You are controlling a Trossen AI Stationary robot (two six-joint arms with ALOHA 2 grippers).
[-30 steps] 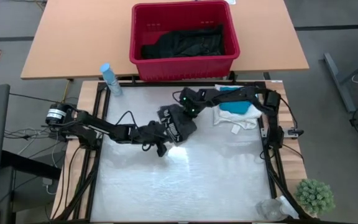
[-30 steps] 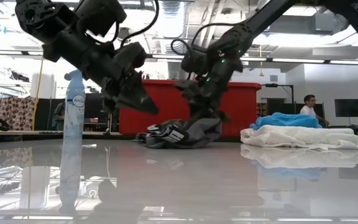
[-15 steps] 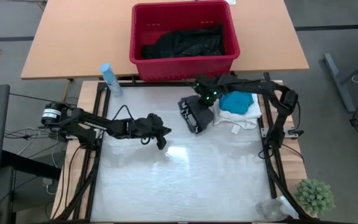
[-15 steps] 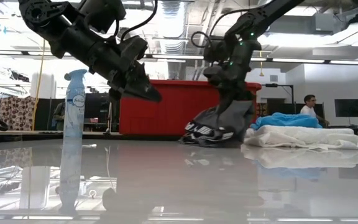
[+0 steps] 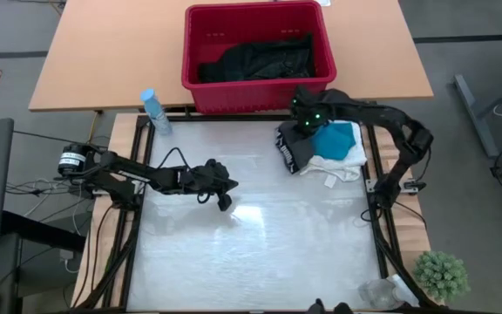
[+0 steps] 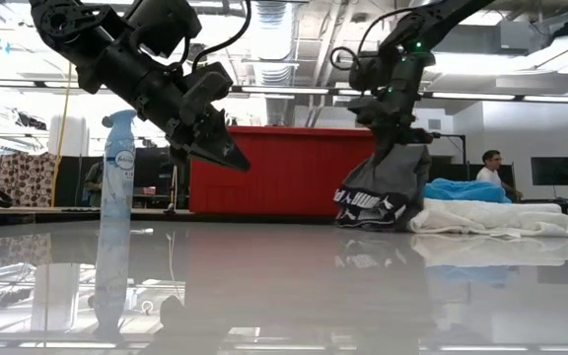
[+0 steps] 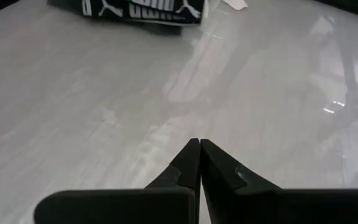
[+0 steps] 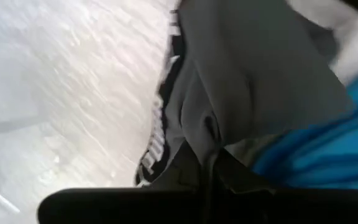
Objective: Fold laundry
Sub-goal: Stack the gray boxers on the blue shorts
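Observation:
My right gripper [image 5: 307,123] is shut on a dark grey garment [image 5: 291,148] at the table's far right. In the low view the garment [image 6: 383,187] hangs below it, next to a teal garment [image 5: 335,139] that lies on a folded white one [image 5: 338,167]. Black garments [image 5: 260,59] lie in the red basket [image 5: 197,26] beyond the far edge. My left gripper [image 5: 226,195] is shut and holds nothing. It hovers above the table's middle, tilted down. My right gripper pinches a bunched fold of the grey garment's upper part [image 8: 211,138] between its two fingers, coming steeply from above. The garment hangs below the fingers. Its black band with white lettering [image 6: 368,210] is at the bottom, at or just above the table top.
A blue spray bottle [image 5: 155,112] stands at the table's far left corner. A small green plant [image 5: 443,272] sits off the near right corner. A person [image 6: 491,168] sits in the room behind. Bare glossy table top [image 5: 260,253] spreads across the middle and near side.
My right gripper has gone up and toward the table's far right, staying shut on the grey garment. The garment lay heaped at the table's middle. It has been drawn across to beside the teal and white pile and now hangs upright.

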